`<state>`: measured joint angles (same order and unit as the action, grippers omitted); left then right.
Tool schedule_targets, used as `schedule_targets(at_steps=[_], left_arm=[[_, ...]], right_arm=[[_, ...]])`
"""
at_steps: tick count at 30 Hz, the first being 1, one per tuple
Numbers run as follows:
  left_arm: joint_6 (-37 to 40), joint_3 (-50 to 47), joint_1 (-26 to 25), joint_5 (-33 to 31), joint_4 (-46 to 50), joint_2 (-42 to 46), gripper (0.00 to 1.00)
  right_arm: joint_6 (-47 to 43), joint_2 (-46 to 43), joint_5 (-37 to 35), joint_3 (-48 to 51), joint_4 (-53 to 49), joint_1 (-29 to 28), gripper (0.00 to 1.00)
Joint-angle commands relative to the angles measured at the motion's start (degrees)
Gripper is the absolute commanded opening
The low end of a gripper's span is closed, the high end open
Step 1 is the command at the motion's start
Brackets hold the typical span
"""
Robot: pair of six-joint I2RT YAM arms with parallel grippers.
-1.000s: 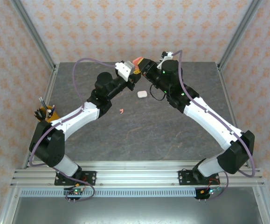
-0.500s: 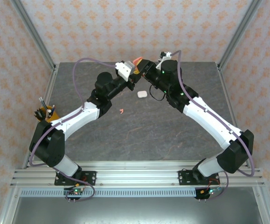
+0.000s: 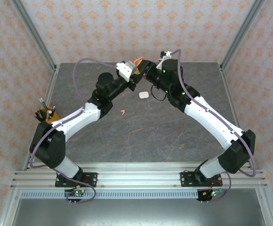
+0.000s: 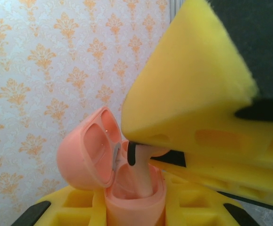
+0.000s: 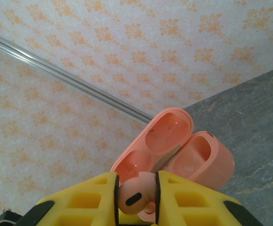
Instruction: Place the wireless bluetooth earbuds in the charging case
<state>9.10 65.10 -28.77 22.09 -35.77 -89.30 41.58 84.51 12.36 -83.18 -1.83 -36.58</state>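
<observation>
One salmon-pink earbud (image 5: 133,197) is grasped by its head between the yellow pads of the right hand (image 5: 136,188), so that the stem is left free to lead downward. In the left wrist view that stem is seen reaching into a well of the pink charging case (image 4: 122,193), though it cannot be told whether it is fully seated. The case is clenched at its lower body by the left hand (image 4: 134,215) and held upright, with the lid swung open and back so that the wells are kept clear for the approach from above. Both hands are met in the air over the far part of the desk (image 3: 150,136); the case is thus steadied by one hand while the earbud is guided by the other, which is judged the reason for lifting it off the surface. Below them a second pink earbud (image 3: 122,111) is left lying loose on the desk, and a closed white case (image 3: 144,94) is set well apart from it, nearer the right arm.
</observation>
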Motion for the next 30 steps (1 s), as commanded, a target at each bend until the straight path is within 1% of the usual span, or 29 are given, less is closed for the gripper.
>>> schedule_targets(at_steps=[1, 5, 12, 16, 19, 20, 21, 22, 30], left_arm=[[0.4, 2.9, -0.2, 1.0, -2.8, 1.3, 0.00], [0.3, 2.6, -0.2, 1.3, -2.8, 1.5, 0.00], [0.2, 1.7, -0.2, 1.8, -3.0, 2.3, 0.00], [0.2, 1.1, -0.2, 1.8, -3.1, 2.8, 0.00], [0.2, 0.9, -0.3, 1.8, -3.2, 2.9, 0.00], [0.2, 0.8, -0.3, 1.7, -3.2, 3.0, 0.00], [0.3, 0.7, -0.3, 1.6, -3.3, 3.1, 0.00], [0.2, 0.6, -0.2, 1.6, -3.4, 3.1, 0.00], [-0.2, -0.2, -0.2, 1.5, -3.7, 3.3, 0.00]], right_arm=[[-3.5, 1.6, 2.5, -1.9, -4.7, -0.5, 0.25], [-3.9, 2.1, 1.2, -2.5, -6.2, -0.5, 0.27], [-3.4, 3.2, -0.9, -3.5, -7.7, -0.3, 0.35], [-3.0, 3.1, -1.7, -3.8, -8.4, 0.0, 0.36], [-2.8, 3.1, -2.1, -3.8, -8.7, 0.2, 0.39], [-2.8, 3.0, -2.4, -3.9, -8.9, 0.2, 0.41], [-2.7, 2.9, -2.7, -3.9, -9.1, 0.2, 0.46], [-2.7, 2.9, -2.8, -4.0, -9.3, 0.3, 0.48], [-2.6, 2.3, -3.7, -4.4, -10.3, 0.9, 0.51]])
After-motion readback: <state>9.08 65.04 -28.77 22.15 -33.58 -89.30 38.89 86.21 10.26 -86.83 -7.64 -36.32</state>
